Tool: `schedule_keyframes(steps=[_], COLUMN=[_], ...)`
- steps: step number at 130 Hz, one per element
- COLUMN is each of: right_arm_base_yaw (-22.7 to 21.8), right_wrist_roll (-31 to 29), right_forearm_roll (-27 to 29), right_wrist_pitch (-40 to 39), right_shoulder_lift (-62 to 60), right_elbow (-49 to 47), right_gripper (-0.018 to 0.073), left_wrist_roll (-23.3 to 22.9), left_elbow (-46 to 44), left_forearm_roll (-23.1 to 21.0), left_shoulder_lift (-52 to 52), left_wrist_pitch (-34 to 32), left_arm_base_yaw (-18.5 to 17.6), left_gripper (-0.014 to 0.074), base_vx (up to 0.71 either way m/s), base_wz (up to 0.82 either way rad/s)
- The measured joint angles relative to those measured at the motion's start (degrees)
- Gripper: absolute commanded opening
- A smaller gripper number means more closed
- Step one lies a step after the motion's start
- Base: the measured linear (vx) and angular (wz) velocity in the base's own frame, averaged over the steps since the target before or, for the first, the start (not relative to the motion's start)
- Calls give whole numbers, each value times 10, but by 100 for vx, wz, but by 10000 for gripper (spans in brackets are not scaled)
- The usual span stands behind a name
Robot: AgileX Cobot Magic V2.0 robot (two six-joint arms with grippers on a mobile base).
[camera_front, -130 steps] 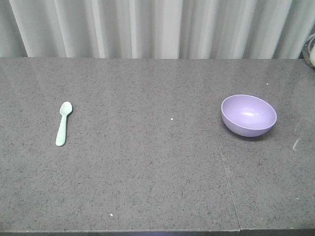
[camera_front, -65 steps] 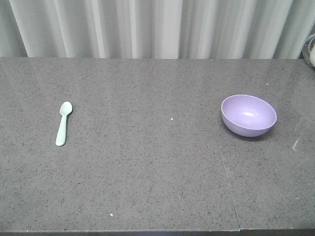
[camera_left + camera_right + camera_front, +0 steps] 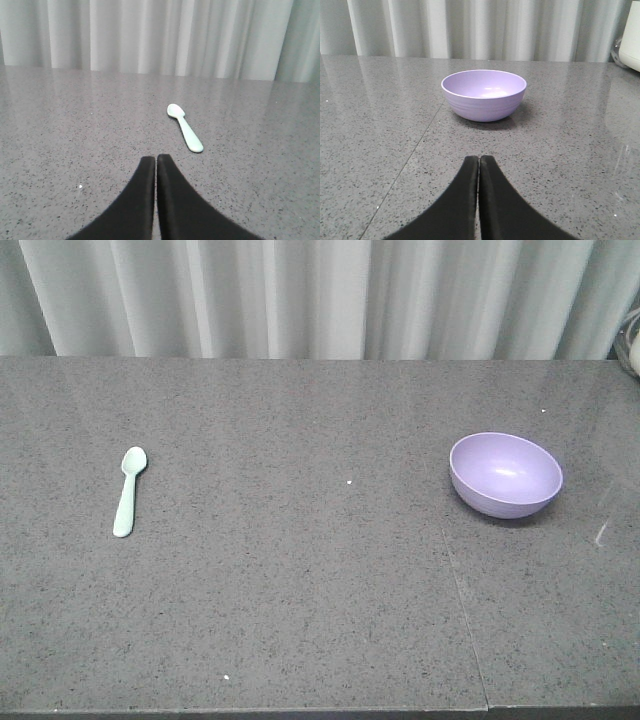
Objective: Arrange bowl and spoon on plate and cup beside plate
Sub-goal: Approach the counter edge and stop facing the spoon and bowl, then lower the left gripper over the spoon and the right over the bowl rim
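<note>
while the lavender bowl sits upright on the right part of the grey speckled table, the mint-green spoon lies flat well apart on the left, scoop toward the curtain. the left gripper is held level above the table, well short of the spoon, fingers pressed together. the right gripper, likewise pressed together, faces the bowl. a white object stands at the far right edge.

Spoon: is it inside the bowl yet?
No, the spoon lies on the table, well apart from the bowl.
</note>
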Motion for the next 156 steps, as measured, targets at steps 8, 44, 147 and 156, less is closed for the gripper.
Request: schedule_keyframes(steps=[8,44,147,156], right_arm_base_yaw=[0,0,0,0], right_wrist_roll=[-3,-31,-28,-27], right_forearm_roll=[0,-15,36,36], right_wrist_pitch=[-13,-33,223,228], right_shoulder_lift=[0,173,575,586], right_elbow=[-5,-113,-478,-495], right_gripper=[-7,-7,-3,0], left_wrist_roll=[0,-1,108,135], left_elbow=[0,-41,-460,-497], left_forearm_roll=[-1,-36,-126,-139], left_shoulder_lift=[0,55,553,584], left_wrist_pitch=[-10,-7,242,263], left_arm_base_yaw=[0,0,0,0], left_gripper=[-6,-6,-6,-6], base_vx=[0,0,0,0], base_wz=[0,0,0,0])
